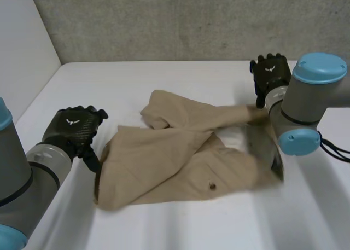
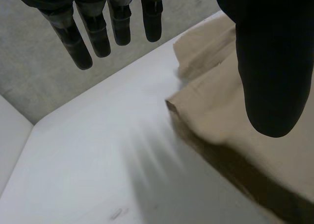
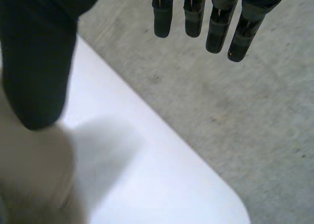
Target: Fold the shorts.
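**Shorts lie between two empty hands**

Tan shorts [image 1: 180, 162] sit rumpled in the middle of the tabletop [image 1: 109, 80]. Their long axis runs from the near-left toward the far-right, and one layer is already thrown slantwise over the rest. The left hand [image 1: 74, 127] hangs just beside the cloth's left edge. In its wrist view the fingers [image 2: 98, 33] are straight and hold nothing, and the shorts [image 2: 221, 106] lie on the thumb's side, under the thumb rather than under the fingertips. The right hand [image 1: 269, 75] is at the cloth's far-right end, toward the tabletop's far edge. It too is released, with straight fingers [image 3: 216, 28] over bare tabletop and cloth [image 3: 34, 175] below the thumb.

Both hands look near enough to reach the shorts, but the left has the plainer edge to take. The right forearm covers the shorts' right end, which is smeared there, so I cannot tell waistband from leg hems. A small dark spot [image 1: 212, 186] near the front edge may be a button.
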`<state>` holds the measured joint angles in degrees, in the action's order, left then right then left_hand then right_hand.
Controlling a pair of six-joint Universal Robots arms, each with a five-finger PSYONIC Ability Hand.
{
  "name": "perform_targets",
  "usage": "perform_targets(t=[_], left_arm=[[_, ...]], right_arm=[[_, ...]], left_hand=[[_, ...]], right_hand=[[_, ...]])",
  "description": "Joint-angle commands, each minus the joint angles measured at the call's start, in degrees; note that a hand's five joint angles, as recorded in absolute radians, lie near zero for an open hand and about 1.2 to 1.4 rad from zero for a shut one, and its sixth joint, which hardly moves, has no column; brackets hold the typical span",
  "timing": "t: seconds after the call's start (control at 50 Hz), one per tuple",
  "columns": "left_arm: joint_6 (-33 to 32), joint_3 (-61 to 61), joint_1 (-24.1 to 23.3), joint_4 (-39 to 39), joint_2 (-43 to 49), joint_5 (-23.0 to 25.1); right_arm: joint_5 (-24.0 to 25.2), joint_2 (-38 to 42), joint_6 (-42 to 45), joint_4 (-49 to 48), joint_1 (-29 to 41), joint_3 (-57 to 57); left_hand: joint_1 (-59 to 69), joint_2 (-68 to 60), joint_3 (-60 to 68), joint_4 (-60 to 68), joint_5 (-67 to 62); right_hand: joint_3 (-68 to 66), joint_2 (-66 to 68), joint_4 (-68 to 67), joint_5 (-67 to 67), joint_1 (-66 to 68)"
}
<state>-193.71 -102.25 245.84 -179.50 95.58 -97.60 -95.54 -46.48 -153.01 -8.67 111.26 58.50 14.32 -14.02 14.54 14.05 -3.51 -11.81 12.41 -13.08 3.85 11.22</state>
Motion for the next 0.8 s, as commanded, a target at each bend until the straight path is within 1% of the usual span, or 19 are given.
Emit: perform_targets(t=[0.02, 0.08, 0.1, 0.12, 0.16, 0.22, 0.24, 0.26, 0.32, 0.38, 0.44, 0.52, 0.58, 0.7, 0.8], left_arm=[[0.1, -0.1, -0.4, -0.1, 0.1, 0.1], [0.2, -0.2, -0.5, -0.1, 0.1, 0.1], [0.3, -0.4, -0.5, 0.0, 0.1, 0.2], [0.3, -0.5, -0.6, 0.0, 0.1, 0.3], [0.3, -0.7, -0.7, 0.1, 0.1, 0.3], [0.3, -1.0, -2.1, 0.5, 0.2, 0.2], [0.3, -1.1, -2.7, 0.6, 0.2, 0.2], [0.3, -1.5, -3.9, 0.7, 0.3, 0.1], [0.1, -2.2, -5.0, 1.1, 0.3, 0.1], [0.1, -2.8, -5.6, 1.1, 0.3, 0.1], [0.1, -3.2, -5.7, 1.1, 0.5, 0.2], [0.1, -3.6, -6.1, 1.1, 0.7, 0.2], [0.1, -4.1, -6.5, 1.1, 0.7, 0.2], [0.1, -4.8, -6.7, 1.2, 0.7, 0.2], [0.1, -5.8, -8.1, 2.3, 0.6, 0.2]], right_arm=[[3.0, -14.2, -3.0, 2.0, 0.3, 13.6], [5.8, -17.6, -2.8, 2.4, 0.2, 17.2], [8.2, -19.1, -2.7, 3.3, 0.0, 19.4], [9.3, -19.6, -2.8, 4.1, -0.1, 20.4], [12.3, -21.2, -3.2, 6.9, 0.1, 23.0], [13.8, -22.0, -3.8, 10.3, -0.2, 24.8], [14.2, -22.1, -4.7, 13.0, -0.1, 25.6], [14.3, -22.1, -5.3, 14.2, -0.1, 25.9], [14.5, -22.1, -8.3, 18.2, -0.1, 26.7], [15.2, -22.0, -10.8, 19.4, -0.3, 27.5], [16.4, -21.5, -13.3, 18.4, -0.4, 28.6], [20.7, -19.7, -14.5, 15.6, -0.6, 29.0], [23.6, -17.0, -15.3, 14.4, -0.8, 28.3], [24.6, -13.0, -16.7, 14.5, -0.3, 25.3], [24.7, -9.7, -19.4, 14.6, 0.0, 21.5]], left_hand=[[-0.9, 0.6, -1.1, -0.6, 0.1], [-0.2, -0.1, -0.5, 0.0, -0.6], [0.4, -0.7, 0.2, 0.7, -1.2], [0.8, -1.1, 0.5, 1.0, -1.6], [2.4, -2.7, 2.2, 2.7, -3.3], [5.3, -5.6, 5.1, 5.6, -6.1], [5.6, -5.9, 5.4, 5.9, -6.5], [6.0, -6.3, 5.8, 6.3, -6.8], [6.7, -7.0, 6.4, 6.9, -7.5], [10.0, -10.3, 9.8, 10.3, -10.8], [12.4, -12.7, 12.1, 12.6, -13.2], [16.2, -16.5, 16.0, 16.5, -17.1], [16.6, -16.9, 16.4, 16.9, -17.4], [16.6, -16.9, 16.4, 16.9, -17.4], [16.6, -16.9, 16.4, 16.9, -17.4]], right_hand=[[1.8, -2.4, 3.1, -3.8, -1.2], [1.8, -2.4, 3.1, -3.8, -1.2], [1.8, -2.4, 3.1, -3.8, -1.2], [1.6, -2.2, 2.9, -3.6, -1.0], [-7.5, 6.9, -6.2, 5.4, 8.1], [-16.2, 15.6, -15.0, 14.2, 16.8], [-19.6, 19.0, -18.3, 17.6, 20.2], [-21.3, 20.7, -20.0, 19.3, 21.9], [-28.4, 27.8, -27.1, 26.3, 28.9], [-28.7, 28.1, -27.5, 26.7, 29.3], [-29.4, 28.8, -28.1, 27.4, 30.0], [-31.2, 30.6, -30.0, 29.2, 31.8], [-31.6, 31.0, -30.3, 29.5, 32.2], [-31.6, 31.0, -30.3, 29.5, 32.2], [-30.9, 30.3, -29.6, 28.9, 31.5]])
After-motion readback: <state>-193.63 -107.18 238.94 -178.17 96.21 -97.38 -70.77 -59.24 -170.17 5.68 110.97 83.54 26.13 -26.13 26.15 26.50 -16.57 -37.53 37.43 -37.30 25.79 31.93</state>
